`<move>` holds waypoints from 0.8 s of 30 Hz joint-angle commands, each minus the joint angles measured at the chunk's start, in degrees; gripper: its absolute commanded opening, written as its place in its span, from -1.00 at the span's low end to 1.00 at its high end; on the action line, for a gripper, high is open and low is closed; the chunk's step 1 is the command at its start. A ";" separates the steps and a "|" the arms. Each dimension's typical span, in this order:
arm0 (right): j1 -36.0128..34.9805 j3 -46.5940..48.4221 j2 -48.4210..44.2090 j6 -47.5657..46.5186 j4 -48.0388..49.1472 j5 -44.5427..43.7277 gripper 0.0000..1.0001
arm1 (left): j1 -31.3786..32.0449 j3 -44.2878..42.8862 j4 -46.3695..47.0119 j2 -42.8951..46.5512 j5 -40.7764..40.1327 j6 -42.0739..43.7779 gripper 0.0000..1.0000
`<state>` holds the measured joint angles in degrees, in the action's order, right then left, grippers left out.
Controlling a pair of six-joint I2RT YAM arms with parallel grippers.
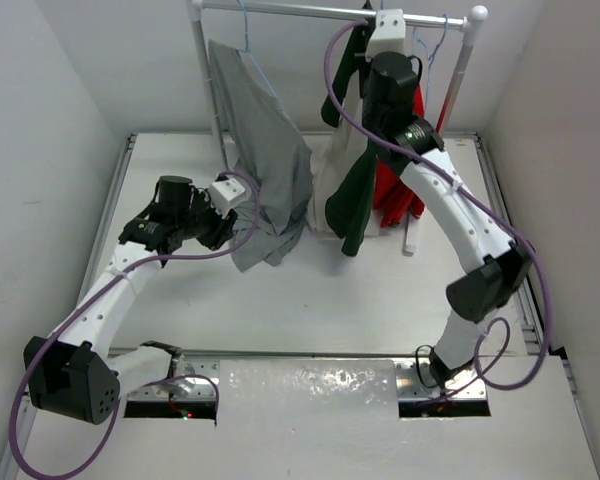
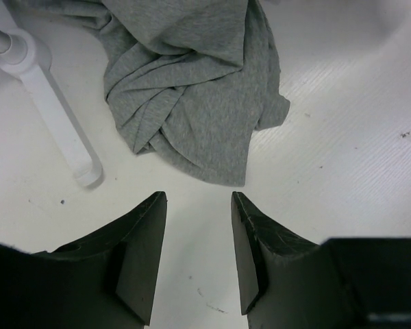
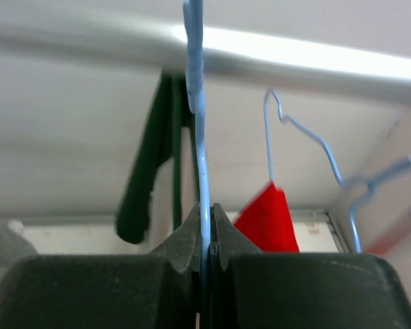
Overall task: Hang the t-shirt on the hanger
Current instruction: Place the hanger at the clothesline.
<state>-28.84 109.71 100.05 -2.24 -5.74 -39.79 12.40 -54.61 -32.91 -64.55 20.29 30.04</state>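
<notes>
The t-shirt (image 1: 352, 195), dark green with a white front, hangs from the rack rail (image 1: 300, 9) down to the table in the top view. A dark green part of it (image 3: 142, 181) shows in the right wrist view. My right gripper (image 1: 364, 30) is up at the rail and shut on the thin pale-blue wire of the hanger (image 3: 196, 103), which runs up from between the fingertips (image 3: 205, 214) to the rail (image 3: 294, 60). My left gripper (image 1: 225, 230) is low over the table, open and empty (image 2: 198, 200), just short of the grey garment.
A grey garment (image 1: 265, 160) hangs on the left of the rail and bunches on the table (image 2: 192, 103). A red garment (image 1: 395, 190) hangs behind my right arm on another blue hanger (image 3: 301, 137). The white rack foot (image 2: 55, 130) lies behind my left gripper.
</notes>
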 commanded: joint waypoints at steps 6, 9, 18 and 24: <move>5.90 18.63 10.17 4.08 0.37 7.18 -1.00 | 0.16 -0.05 1.62 -4.69 1.50 2.65 -0.22; 7.04 10.89 8.50 4.00 4.24 7.27 -1.00 | 0.08 -1.46 0.91 -7.16 1.94 2.92 -0.25; 7.75 -4.05 4.11 6.55 7.84 8.85 -1.00 | -0.19 -3.49 -1.11 -10.50 2.73 3.27 -0.27; 7.66 -11.88 -2.12 9.62 8.38 13.92 -0.59 | -0.45 -4.28 -1.81 -10.59 3.52 3.36 -0.27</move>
<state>-21.52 100.18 101.91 4.78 1.54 -29.41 12.27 -56.62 -35.07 -75.40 22.22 32.73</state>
